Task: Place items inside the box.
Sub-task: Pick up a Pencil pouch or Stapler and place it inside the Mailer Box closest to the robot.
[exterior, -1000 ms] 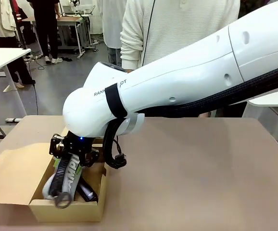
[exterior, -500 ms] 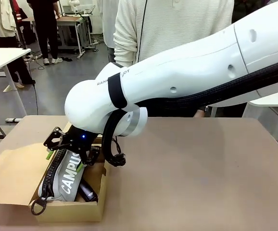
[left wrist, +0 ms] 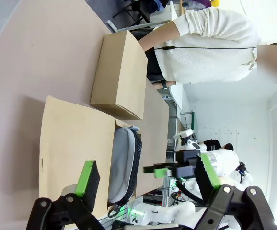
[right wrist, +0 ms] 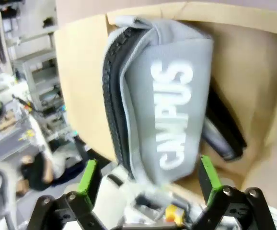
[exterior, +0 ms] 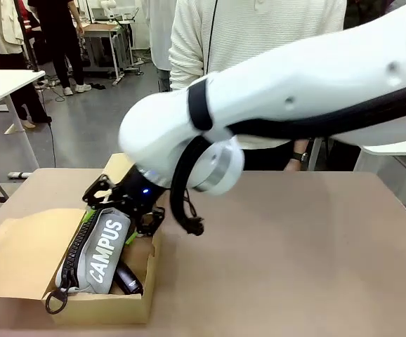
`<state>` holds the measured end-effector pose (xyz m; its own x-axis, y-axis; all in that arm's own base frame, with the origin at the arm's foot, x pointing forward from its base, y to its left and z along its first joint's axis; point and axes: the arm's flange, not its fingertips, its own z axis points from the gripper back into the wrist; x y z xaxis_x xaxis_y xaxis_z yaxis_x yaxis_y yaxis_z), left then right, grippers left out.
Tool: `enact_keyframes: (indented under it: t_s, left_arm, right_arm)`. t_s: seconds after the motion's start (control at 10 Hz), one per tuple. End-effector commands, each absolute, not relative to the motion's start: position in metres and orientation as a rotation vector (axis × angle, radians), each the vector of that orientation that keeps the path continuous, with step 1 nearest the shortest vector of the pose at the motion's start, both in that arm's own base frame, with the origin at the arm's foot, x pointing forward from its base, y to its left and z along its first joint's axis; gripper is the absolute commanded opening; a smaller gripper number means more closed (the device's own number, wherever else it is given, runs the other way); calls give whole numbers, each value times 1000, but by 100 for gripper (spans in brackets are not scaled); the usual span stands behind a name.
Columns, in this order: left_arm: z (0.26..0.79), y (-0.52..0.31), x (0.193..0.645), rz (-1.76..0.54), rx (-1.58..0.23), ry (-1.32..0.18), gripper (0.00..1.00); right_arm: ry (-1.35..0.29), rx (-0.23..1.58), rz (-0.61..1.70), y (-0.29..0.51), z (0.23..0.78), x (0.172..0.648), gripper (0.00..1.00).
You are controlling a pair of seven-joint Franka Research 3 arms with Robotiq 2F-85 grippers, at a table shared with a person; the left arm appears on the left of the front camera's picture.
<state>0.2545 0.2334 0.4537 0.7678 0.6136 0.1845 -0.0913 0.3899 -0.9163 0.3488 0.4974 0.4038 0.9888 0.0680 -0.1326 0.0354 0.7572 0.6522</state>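
At the left of the worktop (exterior: 294,267) the open box (exterior: 101,310) is sitting with its flap (exterior: 17,260) lying flat toward the left edge. The grey pouch (exterior: 105,249) lettered "CAMPUS" is lying inside it. The pouch's long axis is running from the far end of the box toward the near wall, and its zip loop (exterior: 55,302) is hanging over that wall. Just to the right of the pouch a black item (exterior: 126,279), too dim to name, is lying on the box floor. The right tool (exterior: 109,226) is reaching across from the right side and hovering over the far end of the pouch. Its jaws are standing wide and holding nothing. In its wrist view the right tool (right wrist: 148,176) is straddling the pouch (right wrist: 162,105) across its width without touching it, so the pouch lies straight ahead of the tool, with its length running away from it and the black item (right wrist: 222,134) beside it. The left tool (left wrist: 147,173) is also gaping wide and empty. It is looking along the flap (left wrist: 71,143) from farther off, with a shut second box (left wrist: 121,74) and the person (left wrist: 210,48) beyond. The right arm looks the nearer one, and the pouch appears to be already lying in the box.
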Motion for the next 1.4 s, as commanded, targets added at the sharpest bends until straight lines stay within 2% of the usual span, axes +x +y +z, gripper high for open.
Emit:
enact_keyframes:
  t_s: [0.0,0.2,0.3,0.4,0.5,0.7,0.8,0.9,1.0,1.1,1.3]
  left_arm:
    - [453,232,254,464,-1108,-579,100]
    - [453,232,254,464,-1108,-579,100]
    - [453,232,254,464,-1108,-579,100]
    - [453,232,254,464,-1108,-579,100]
    - [453,232,254,464,-1108,-579,100]
    - [453,232,254,464,-1108,-579,100]
    - [453,232,254,464,-1108,-579,100]
    - [453,232,254,464,-1108,-579,100]
    - [453,232,254,464,-1108,-579,100]
    - [453,232,254,464,-1108,-579,100]
    - [453,232,254,464,-1108,-579,100]
  right_arm:
    - [240,875,107,365,455,325,100]
    - [321,1002,141,290,488,313,100]
    - [272,1029,53,270,490,310,100]
    - [257,977,-74,275,478,313,100]
    - [268,1046,121,305,500,317,100]
    - [268,1046,121,305,500,317,100]
    - [268,1037,59,275,495,309,100]
    - [259,1131,67,272,501,319,100]
    - [218,1213,9,233,518,324,100]
    - [210,1284,-78,159,535,320,100]
    - [162,1435,-128,60,548,295,100]
